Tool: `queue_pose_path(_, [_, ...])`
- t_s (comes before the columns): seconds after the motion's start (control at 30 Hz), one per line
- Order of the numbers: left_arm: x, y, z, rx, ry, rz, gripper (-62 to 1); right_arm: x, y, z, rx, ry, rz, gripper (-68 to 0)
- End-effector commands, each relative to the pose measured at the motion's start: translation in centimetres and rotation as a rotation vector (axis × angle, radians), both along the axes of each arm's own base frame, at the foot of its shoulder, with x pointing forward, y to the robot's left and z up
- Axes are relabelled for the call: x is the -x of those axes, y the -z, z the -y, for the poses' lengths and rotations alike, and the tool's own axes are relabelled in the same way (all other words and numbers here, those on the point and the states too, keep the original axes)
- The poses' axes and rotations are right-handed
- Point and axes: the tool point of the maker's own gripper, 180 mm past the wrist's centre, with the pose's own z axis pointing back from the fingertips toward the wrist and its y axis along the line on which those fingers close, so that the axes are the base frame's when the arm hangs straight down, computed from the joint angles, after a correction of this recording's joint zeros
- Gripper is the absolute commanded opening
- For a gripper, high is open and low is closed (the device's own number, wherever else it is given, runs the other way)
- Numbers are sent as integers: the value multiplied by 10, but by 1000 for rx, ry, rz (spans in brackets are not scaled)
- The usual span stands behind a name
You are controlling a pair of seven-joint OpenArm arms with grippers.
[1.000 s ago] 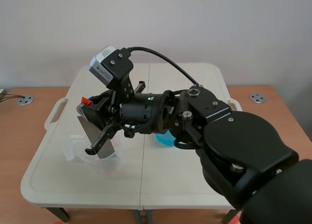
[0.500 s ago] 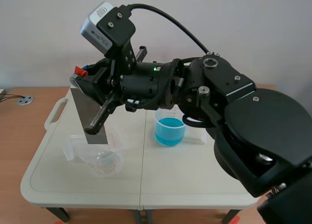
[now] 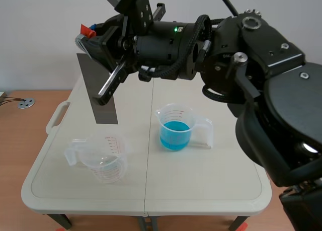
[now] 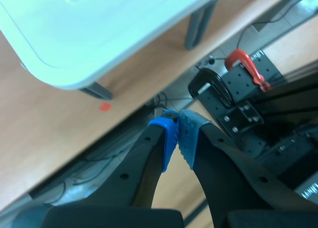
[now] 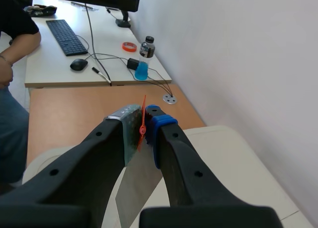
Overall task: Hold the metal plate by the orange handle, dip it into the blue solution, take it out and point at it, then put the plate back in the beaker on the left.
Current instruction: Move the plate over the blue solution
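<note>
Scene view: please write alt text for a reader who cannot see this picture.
The right gripper, raised, holds a flat grey metal plate by its orange handle, hanging above an empty clear plastic beaker. Beside it on the white table stands a clear beaker of blue solution.

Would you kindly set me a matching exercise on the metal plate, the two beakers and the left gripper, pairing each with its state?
1. metal plate
2. left beaker
3. right beaker
4. left gripper

a. holds blue liquid
b. shut on nothing
c. hangs above the table, held by the right gripper
d. no blue liquid inside

Pairs: 1-c, 2-d, 3-a, 4-b.
</note>
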Motion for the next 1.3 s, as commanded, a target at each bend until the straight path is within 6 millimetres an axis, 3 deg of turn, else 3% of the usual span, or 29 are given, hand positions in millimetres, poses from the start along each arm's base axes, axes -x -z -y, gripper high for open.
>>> queue_pose_path(0.0, [-2,-4,3,15,5,15,-592,-2,-17,3,-28,7,36,-662])
queue_pose_path(0.37, [-6,-5,3,15,5,27,-592,-30,-42,48,-1,177,96,-662])
queue_pose_path(0.5, [-17,-8,3,10,8,59,-592,-39,-42,65,10,231,95,-662])
queue_pose_path(0.83, [-64,-26,2,-16,63,201,-592,-59,-45,108,5,352,82,-662])
queue_pose_path(1.0, [-95,-38,1,-54,89,278,-592,-61,-46,119,7,368,80,-662])
queue_pose_path(1.27, [-142,-69,13,-40,129,440,-592,-62,-43,131,3,391,60,-662])
